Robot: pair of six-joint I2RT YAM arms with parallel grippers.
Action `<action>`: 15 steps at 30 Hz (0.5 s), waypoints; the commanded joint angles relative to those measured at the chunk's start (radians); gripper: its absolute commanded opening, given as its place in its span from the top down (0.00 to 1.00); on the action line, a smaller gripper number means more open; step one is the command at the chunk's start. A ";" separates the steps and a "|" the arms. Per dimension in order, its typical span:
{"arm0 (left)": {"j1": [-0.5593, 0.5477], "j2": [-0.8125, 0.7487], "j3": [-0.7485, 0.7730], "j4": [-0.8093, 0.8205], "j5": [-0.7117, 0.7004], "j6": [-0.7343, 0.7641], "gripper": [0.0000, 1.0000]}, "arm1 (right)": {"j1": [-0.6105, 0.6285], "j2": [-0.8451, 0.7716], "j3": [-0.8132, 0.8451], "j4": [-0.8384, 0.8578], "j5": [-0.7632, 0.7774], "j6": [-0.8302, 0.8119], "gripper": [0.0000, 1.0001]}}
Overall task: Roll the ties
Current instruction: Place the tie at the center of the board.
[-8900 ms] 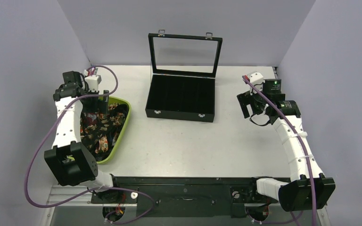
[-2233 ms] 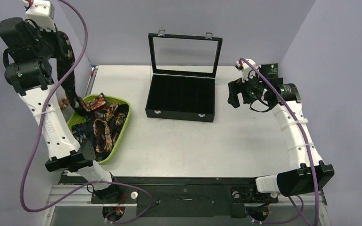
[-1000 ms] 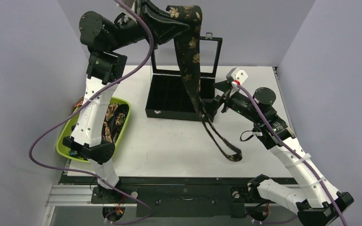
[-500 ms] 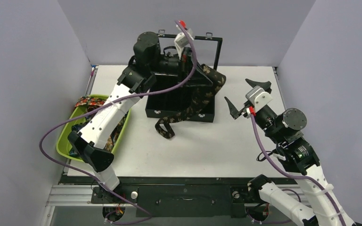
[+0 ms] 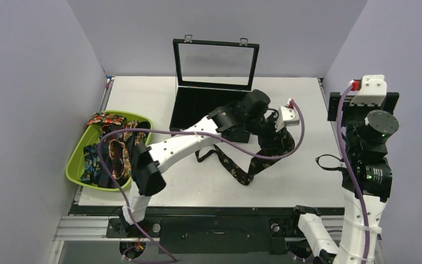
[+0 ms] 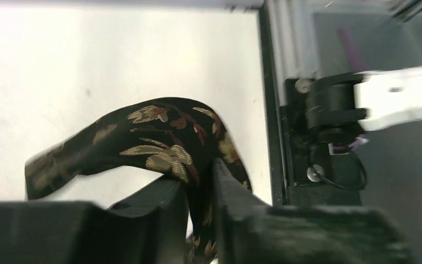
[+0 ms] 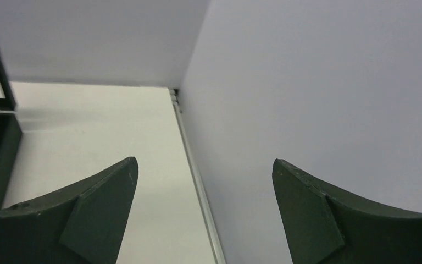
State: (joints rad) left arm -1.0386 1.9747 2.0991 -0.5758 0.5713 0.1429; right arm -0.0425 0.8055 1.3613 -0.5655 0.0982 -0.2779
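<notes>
Floral tie (image 5: 236,168) hangs looped just in front of the black case (image 5: 209,133), pinched by the left gripper (image 6: 200,176); right gripper (image 7: 203,165) spread, empty, right of the case; hazard: twisted fabric may roll crooked or slip free.

The dark necktie with tan-gold florals (image 5: 236,168) has been lifted out of the lime-green plastic bin (image 5: 75,159) and carried rightward over the white table (image 5: 307,176), where it is pinched in the left claw (image 6: 200,181). The right claw (image 7: 203,170) has been drawn back, raised and spread wide.
</notes>
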 commanded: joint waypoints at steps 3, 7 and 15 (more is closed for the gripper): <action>0.067 0.106 0.093 -0.128 -0.144 0.140 0.16 | -0.329 0.138 0.082 -0.289 -0.276 -0.050 0.16; 0.236 -0.087 -0.268 -0.055 -0.019 0.172 0.03 | -0.339 0.217 0.082 -0.531 -0.419 -0.317 0.20; 0.464 -0.445 -0.866 0.003 0.005 0.507 0.02 | -0.141 0.248 -0.119 -0.766 -0.354 -0.723 0.19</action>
State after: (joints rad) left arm -0.5869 1.6398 1.3666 -0.6090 0.5152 0.4503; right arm -0.2947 1.0962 1.3174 -1.1919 -0.2642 -0.7658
